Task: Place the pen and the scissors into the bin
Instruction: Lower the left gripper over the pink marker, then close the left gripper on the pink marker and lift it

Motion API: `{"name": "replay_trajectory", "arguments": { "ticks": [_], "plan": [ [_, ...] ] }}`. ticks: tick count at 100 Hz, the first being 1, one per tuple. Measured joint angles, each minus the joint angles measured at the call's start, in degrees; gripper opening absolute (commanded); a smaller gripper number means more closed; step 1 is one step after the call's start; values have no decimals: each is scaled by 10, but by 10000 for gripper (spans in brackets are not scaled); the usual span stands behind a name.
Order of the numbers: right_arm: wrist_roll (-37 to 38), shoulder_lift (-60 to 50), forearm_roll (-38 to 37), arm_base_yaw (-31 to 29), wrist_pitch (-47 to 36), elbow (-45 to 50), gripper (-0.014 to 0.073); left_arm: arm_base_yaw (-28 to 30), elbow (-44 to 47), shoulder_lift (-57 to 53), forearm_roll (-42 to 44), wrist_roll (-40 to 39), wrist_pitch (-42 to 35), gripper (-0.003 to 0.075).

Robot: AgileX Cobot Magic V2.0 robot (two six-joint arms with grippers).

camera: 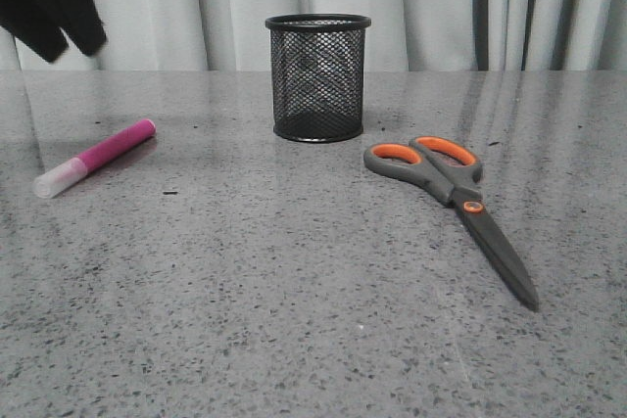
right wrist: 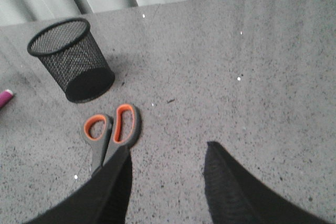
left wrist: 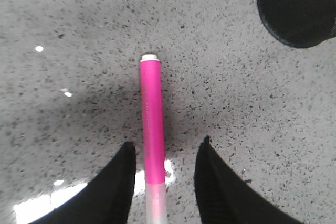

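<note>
- Black wire-mesh pen cup (camera: pixel 317 78): stands upright on the speckled grey tabletop (camera: pixel 294 301), toward the far side, in front of a pale curtain (camera: pixel 421 7); nothing shows through its mesh.
- Magenta marker pen (camera: pixel 94 158): lies flat on the tabletop to the left of the cup and well apart from it, whitish cap end nearest the camera in the front view.
- Scissors (camera: pixel 454 205): lie flat to the right of the cup, blades closed, grey-and-orange handles near the cup's base but not touching it, tips pointing toward the near right.
- Left gripper (left wrist: pixel 164 182): fingers part open, one on each side of the pen, above its cap end; neither finger appears to touch the pen, though the wrist view does not settle how high they are over the table. It holds nothing.
- Right gripper (right wrist: pixel 168 182): fingers parted and empty, above the tabletop; in the right wrist view one finger overlaps the scissors' blades, and contact cannot be judged.
</note>
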Motion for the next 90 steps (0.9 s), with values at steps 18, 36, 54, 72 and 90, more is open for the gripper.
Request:
{"name": "replay_trajectory", "arguments": {
  "ticks": [18, 36, 54, 72, 90],
  "plan": [
    [0, 0, -1, 0, 6, 0, 290, -25, -3, 42, 5, -5, -9, 246],
    [0, 0, -1, 0, 6, 0, 290, -34, -3, 73, 25, -29, -33, 246],
    [0, 0, -1, 0, 6, 0, 290, -34, -3, 92, 31, -37, -48, 246],
    [0, 0, -1, 0, 6, 0, 290, -34, -3, 110, 36, -38, -48, 243],
    [-1, 0, -1, 0, 6, 0, 290, -34, -3, 111, 37, -39, -47, 238]
  ]
}}
